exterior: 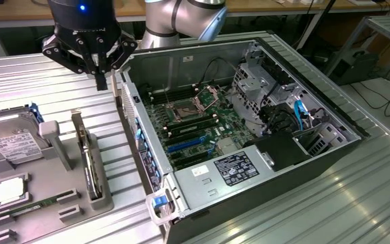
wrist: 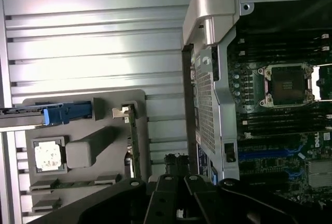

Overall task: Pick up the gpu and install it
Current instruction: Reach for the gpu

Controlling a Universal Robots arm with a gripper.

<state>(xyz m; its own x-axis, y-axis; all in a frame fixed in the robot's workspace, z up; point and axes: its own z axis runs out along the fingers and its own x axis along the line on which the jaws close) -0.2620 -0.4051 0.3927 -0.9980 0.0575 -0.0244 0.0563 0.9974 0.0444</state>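
Black gripper (exterior: pixel 101 85) closed, empty, gpu (exterior: pixel 88 155) upright in grey holder (exterior: pixel 46 195), well apart.

Green motherboard (exterior: pixel 205 127), blue slots (exterior: pixel 187 145), silver ribbed table (exterior: pixel 39 89), black hand (exterior: pixel 101 84)

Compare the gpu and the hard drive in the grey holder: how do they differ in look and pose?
The hard drive is a thick silver block with a white label; the gpu is a thin dark card with a silver end bracket. The hard drive carries a blue piece; the gpu has none. Seen from above, their long edges run at right angles. Both stand on edge in the grey holder.
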